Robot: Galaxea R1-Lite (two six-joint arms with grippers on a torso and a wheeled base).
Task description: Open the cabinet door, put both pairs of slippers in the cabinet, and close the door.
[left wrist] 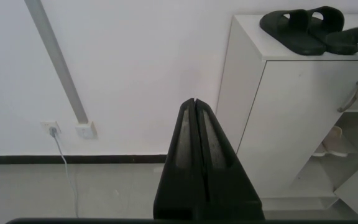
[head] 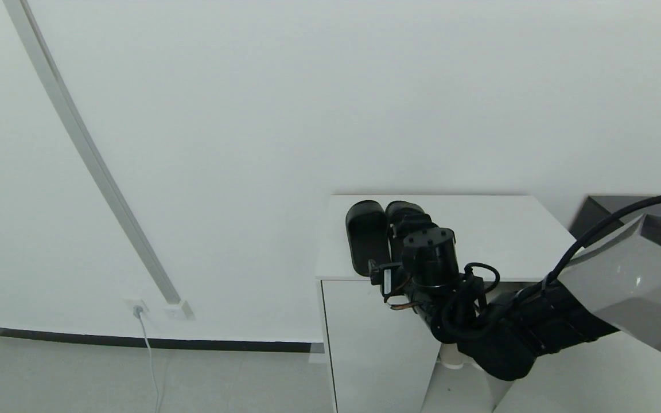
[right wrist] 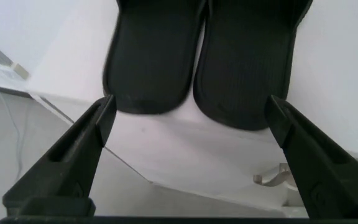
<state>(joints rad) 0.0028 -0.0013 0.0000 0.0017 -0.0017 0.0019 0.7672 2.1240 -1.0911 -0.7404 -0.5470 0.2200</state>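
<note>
Slippers — pair on cabinet top, heels facing right gripper, spread wide, long axis straight ahead; left gripper closed, farther off.

A pair of black rubber slippers lies at the front left of the white cabinet's flat top, far ends close to the white wall. Bare top stretches to their right. The right gripper is spread wide, but narrower than both near ends together, with nothing between. A white door panel covers the cabinet's left half.
</note>
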